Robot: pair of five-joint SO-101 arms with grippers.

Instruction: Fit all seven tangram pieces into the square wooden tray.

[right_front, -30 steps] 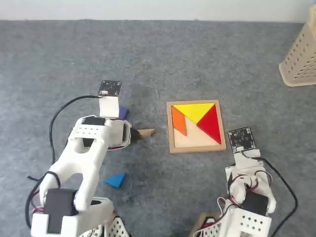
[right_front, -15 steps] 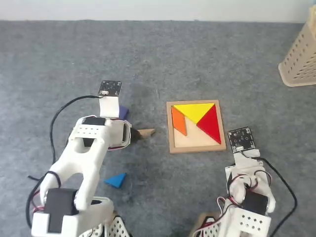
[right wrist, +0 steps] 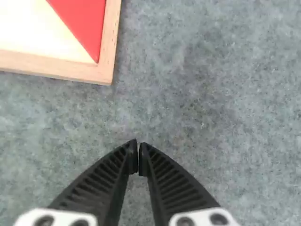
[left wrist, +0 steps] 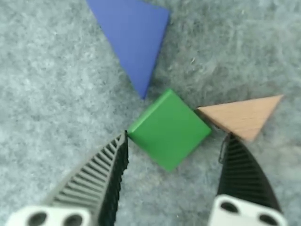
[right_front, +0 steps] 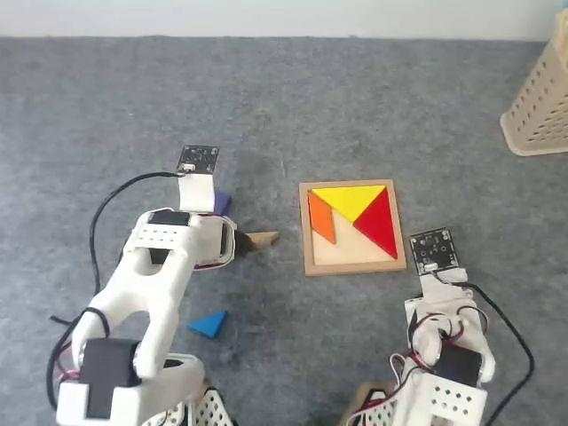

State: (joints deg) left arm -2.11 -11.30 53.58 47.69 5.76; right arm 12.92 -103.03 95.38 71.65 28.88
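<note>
The left hand (left wrist: 174,136) is open, its two ribbed fingers (left wrist: 110,165) spread wide and pointing down at the grey-carpeted bench (right_front: 355,106). The green square (left wrist: 169,129) lies flat between them, one of its corners right at a fingertip. Its opposite corner is touching or almost touching the wooden triangle (left wrist: 242,117). The tip of the dark blue triangle (left wrist: 134,33) points at another corner of the square. All three pieces lie outside the tray (right_front: 352,268), to its left, and the wooden triangle is the one nearest to it.

The right hand (right wrist: 138,146) is closed on nothing, fingertips pressed together. It hangs over bare bench just beside the tray's near right corner, on the arms' side.

Inside the tray, three pieces lie flat. The yellow triangle (right_front: 353,200) runs along the far edge. The red triangle (right_front: 380,224) sits against the right edge, its point reaching the near right corner. The orange parallelogram (right_front: 321,217) lies along the left edge. The near part of the tray floor is bare wood.

The light blue triangle (right_front: 209,324) lies well apart from the tray, farther left and closer to the arms' bases. A cream perforated container (right_front: 540,98) stands far off beyond the tray's right side.
</note>
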